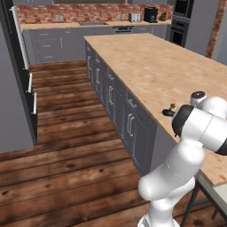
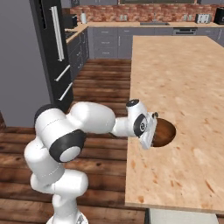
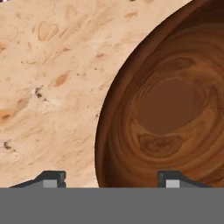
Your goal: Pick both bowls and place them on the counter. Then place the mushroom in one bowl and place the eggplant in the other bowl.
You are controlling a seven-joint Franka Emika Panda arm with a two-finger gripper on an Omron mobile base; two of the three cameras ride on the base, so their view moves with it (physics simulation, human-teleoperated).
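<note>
Brick wall and grey cabinets are seen at 12 o'clock in the left base view, with the counter [image 1: 168, 66] running long from the middle toward 4 o'clock. Loads of bare wood-grain top is left open beyond the arm. A tiny blackish stalked lump, the eggplant [image 1: 169, 111], is parked right by the counter's near edge, just at 9 o'clock of the white elbow.

Over in the right base view, the wooden bowl [image 2: 163, 132] is set on the counter close to its left edge, with plenty of open worktop at 12 and 3 o'clock. The gripper [image 2: 152, 131] is pressed up against the bowl's 9 o'clock side, wrist reaching in from the floor side.

From the hand view, the bowl's rim is caught between the two fingertips [image 3: 51, 178], one outside over bare counter at 7 o'clock, one inside at 5 o'clock. The jaws are spread around the rim; whether it's actually pinched can't be told.
</note>
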